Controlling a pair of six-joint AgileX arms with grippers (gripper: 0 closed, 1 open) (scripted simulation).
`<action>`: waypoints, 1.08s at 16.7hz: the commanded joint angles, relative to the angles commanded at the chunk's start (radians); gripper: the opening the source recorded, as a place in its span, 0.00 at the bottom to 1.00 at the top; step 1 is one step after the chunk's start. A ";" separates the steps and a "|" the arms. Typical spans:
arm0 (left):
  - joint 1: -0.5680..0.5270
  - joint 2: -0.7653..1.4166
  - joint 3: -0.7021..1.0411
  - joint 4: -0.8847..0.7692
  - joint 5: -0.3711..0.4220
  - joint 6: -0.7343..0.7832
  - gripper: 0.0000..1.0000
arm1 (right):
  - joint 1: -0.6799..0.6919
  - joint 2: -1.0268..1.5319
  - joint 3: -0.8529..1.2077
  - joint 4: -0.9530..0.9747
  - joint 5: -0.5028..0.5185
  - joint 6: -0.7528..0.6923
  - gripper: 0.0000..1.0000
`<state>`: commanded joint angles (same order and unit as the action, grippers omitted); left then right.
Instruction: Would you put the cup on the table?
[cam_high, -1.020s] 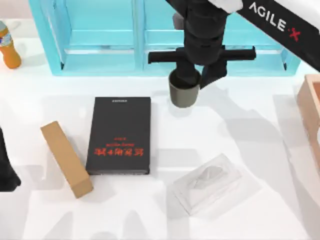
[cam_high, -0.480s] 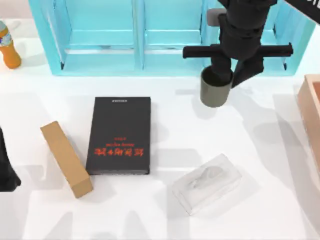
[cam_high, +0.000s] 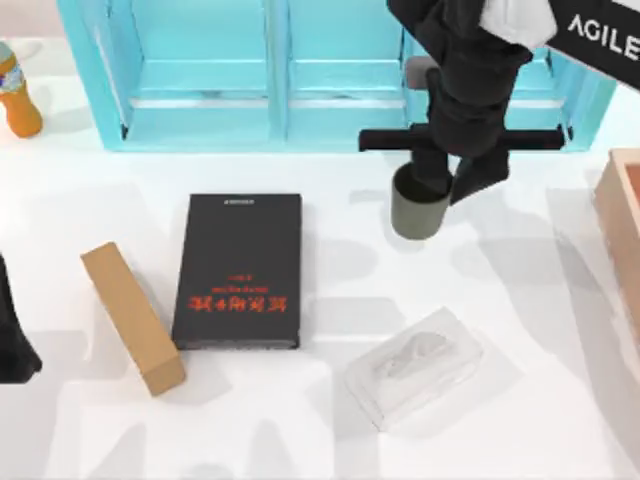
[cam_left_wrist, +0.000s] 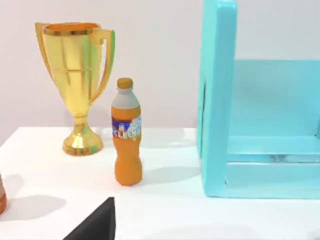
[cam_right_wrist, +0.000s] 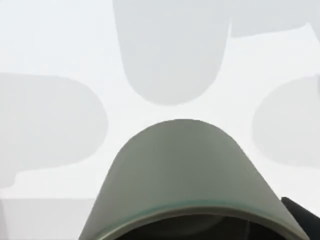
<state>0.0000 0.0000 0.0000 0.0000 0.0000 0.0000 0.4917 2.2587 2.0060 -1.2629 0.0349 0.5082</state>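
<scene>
The olive-green cup (cam_high: 418, 208) is upright in my right gripper (cam_high: 443, 182), which is shut on its rim from above. It sits over the white table (cam_high: 520, 300), just in front of the turquoise shelf unit (cam_high: 270, 110) and right of the black book (cam_high: 238, 270). I cannot tell whether its base touches the tabletop. In the right wrist view the cup (cam_right_wrist: 182, 175) is close up, with the bare table (cam_right_wrist: 50, 55) below it. My left arm (cam_high: 10, 340) is parked at the table's left edge.
A tan box (cam_high: 132, 318) lies left of the book, and a clear tissue box (cam_high: 415, 367) sits in front of the cup. A wooden tray (cam_high: 622, 230) is at the right edge. An orange bottle (cam_left_wrist: 126, 132) and a gold trophy (cam_left_wrist: 77, 85) stand at the back left.
My right arm carried the cup to the right along the shelf front, then came slightly back left and toward the table's front. The left arm has not moved.
</scene>
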 joint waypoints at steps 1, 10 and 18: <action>0.000 0.000 0.000 0.000 0.000 0.000 1.00 | 0.001 0.001 -0.027 0.026 0.000 0.002 0.00; 0.000 0.000 0.000 0.000 0.000 0.000 1.00 | 0.005 0.008 -0.050 0.051 0.000 0.006 0.30; 0.000 0.000 0.000 0.000 0.000 0.000 1.00 | 0.005 0.008 -0.050 0.051 0.000 0.006 0.90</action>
<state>0.0000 0.0000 0.0000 0.0000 0.0000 0.0000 0.4966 2.2663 1.9556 -1.2119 0.0344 0.5139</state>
